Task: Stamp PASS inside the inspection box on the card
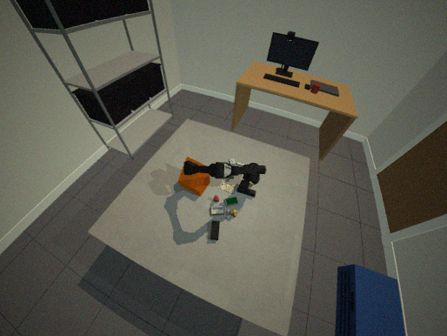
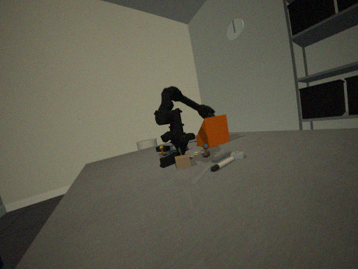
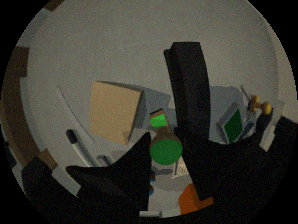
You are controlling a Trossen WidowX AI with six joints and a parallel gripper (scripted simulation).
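Observation:
My gripper point(image 3: 161, 132) point(image 2: 180, 152) points down and is shut on the green-knobbed stamp point(image 3: 166, 151). A bright green patch shows on the front of the stamp's foot. I cannot tell whether the foot touches the bench. A green pad point(image 3: 232, 126) point(image 1: 231, 201) lies to the right in the wrist view. A pale printed card point(image 3: 180, 168) point(image 1: 226, 187) is partly hidden behind the right finger in the wrist view. The box on it is too small to make out.
A tan block point(image 3: 115, 112) point(image 2: 182, 162) and a tall black block point(image 3: 191, 82) point(image 2: 168, 161) stand close to the gripper. A marker point(image 3: 81, 148) point(image 2: 223, 163), a blue-topped stamp point(image 2: 205, 150), a yellow-knobbed stamp point(image 3: 260, 105) and an orange bin point(image 2: 217, 132) point(image 1: 193, 180) are around.

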